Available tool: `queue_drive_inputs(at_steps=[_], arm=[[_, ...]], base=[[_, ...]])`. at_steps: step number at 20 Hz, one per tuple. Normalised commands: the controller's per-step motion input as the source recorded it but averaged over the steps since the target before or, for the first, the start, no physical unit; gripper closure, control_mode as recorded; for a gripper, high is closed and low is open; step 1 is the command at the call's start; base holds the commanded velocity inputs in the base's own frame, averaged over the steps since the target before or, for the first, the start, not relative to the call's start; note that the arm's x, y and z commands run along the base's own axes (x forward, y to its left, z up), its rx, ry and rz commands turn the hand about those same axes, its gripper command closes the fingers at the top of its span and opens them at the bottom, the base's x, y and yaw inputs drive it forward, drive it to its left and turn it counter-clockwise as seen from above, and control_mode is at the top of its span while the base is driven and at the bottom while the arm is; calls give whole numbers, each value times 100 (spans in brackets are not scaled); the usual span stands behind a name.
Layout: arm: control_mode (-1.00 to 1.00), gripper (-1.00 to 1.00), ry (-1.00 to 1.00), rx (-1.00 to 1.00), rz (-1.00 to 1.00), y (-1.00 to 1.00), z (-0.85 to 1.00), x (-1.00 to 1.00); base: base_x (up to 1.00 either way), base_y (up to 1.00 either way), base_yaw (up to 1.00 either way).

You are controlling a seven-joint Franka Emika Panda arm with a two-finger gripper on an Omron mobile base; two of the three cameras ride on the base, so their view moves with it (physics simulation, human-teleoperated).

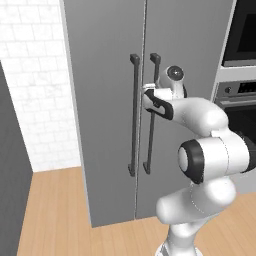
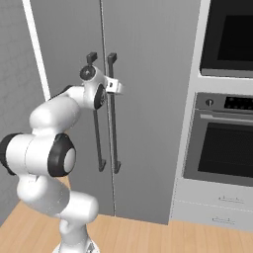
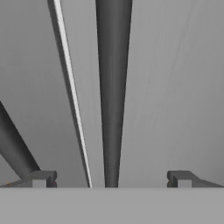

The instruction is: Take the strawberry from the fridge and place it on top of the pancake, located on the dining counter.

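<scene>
- The tall matte grey fridge (image 1: 110,75) with two doors is shut. A thin bright gap runs down between the doors in the hand view.
- The strawberry and the pancake cannot be seen here. My guess is that the strawberry is behind the closed doors, since the task says it is in the fridge.
- Each door has a long thin dark handle. The right door's handle (image 3: 113,87) runs straight up the middle of the hand view. The left door's handle (image 1: 134,115) is just beside it.
- The white arm's two-finger gripper (image 3: 111,178) is up at the top part of the right handle. Its two small dark finger tips (image 3: 41,178) are spread wide, one on each side of the bar. They are not pinching anything yet.
- I cannot tell if the tips are touching the bar or just in front of it.
- The handle looks hard and stiff, like metal. It will not bend or squash. It may be smooth and a bit slippery, so a firm squeeze around the bar seems best.
- The door looks big and heavy. It will likely swing on the far right edge, so the pull should curve, not go straight back.
- A black oven (image 2: 232,148) in white cabinets is just to the right of the fridge. The floor is light wood (image 1: 55,215).
</scene>
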Motion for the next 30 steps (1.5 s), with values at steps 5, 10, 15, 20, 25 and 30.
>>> queue_drive_inputs(at_steps=[5,10,15,20,25,30], arm=[[-100,-100,0,3,9,-30,0,47],[-100,-100,0,1,2,-4,0,50],[-100,-100,-1,0,0,6,0,42],[-100,100,-13,0,-4,23,-5,18],[-100,100,-7,0,-3,2,-1,8],[-100,100,4,0,0,-32,-7,-33]], base=[[0,0,0],[0,0,0],[0,0,0],[0,0,0],[0,0,0],[0,0,0]])
